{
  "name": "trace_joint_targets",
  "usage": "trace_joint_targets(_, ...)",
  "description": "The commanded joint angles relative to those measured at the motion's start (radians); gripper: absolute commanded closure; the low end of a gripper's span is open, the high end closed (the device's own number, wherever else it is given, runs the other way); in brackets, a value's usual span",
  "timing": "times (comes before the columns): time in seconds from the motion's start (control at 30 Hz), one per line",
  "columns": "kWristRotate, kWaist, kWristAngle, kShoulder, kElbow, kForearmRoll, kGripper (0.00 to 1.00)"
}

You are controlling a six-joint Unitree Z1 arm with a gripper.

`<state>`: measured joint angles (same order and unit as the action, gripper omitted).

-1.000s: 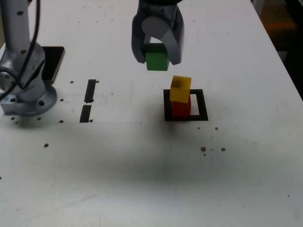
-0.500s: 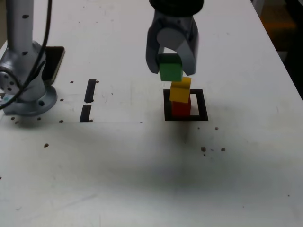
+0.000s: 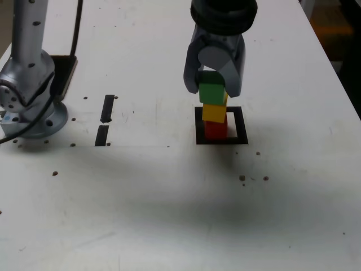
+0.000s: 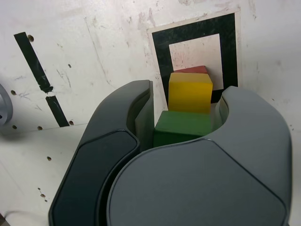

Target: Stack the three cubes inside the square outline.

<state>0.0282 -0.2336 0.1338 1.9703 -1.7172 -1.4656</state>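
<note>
Exterior view, from its left: my arm's grey base (image 3: 31, 107) stands bolted on the white tabletop (image 3: 169, 214), with a dark flat device (image 3: 66, 70) lying just behind it. Next come two short black strips (image 3: 105, 118), end to end, well apart from everything else. Further to the exterior view's right sits the square outline (image 3: 240, 132), a thick black border around a white centre. Inside it the red cube (image 3: 215, 129) rests on the white patch, toward the outline's left side in this view, and the yellow cube (image 3: 214, 112) sits on top of it. My gripper (image 3: 213, 90) points down over that pair, and my fingers (image 3: 234, 73) are pinching the green cube (image 3: 211, 92) from both sides. The green cube's underside is right at the yellow cube's top; I cannot tell whether they touch. In the wrist view the green cube (image 4: 183, 127) sits clamped between my two grey fingers (image 4: 254, 122), with the yellow cube (image 4: 190, 92) below and only a sliver of the red cube (image 4: 193, 69) showing inside the square outline (image 4: 160, 61).
</note>
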Motion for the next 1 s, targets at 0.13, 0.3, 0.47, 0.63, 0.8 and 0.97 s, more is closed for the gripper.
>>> trace_joint_targets(0.13,0.0,0.011,0.038,0.015,0.002,0.002,0.76)
trace_joint_targets(0.3,-0.006,0.025,0.055,0.017,0.006,0.01,0.76)
trace_joint_targets(0.47,-0.009,0.03,0.056,0.018,0.021,0.033,0.75)
trace_joint_targets(0.63,-0.009,0.03,0.051,0.017,0.044,0.064,0.73)
trace_joint_targets(0.8,-0.009,0.03,0.041,0.018,0.059,0.078,0.69)
trace_joint_targets(0.97,-0.01,0.03,0.036,0.02,0.063,0.08,0.62)
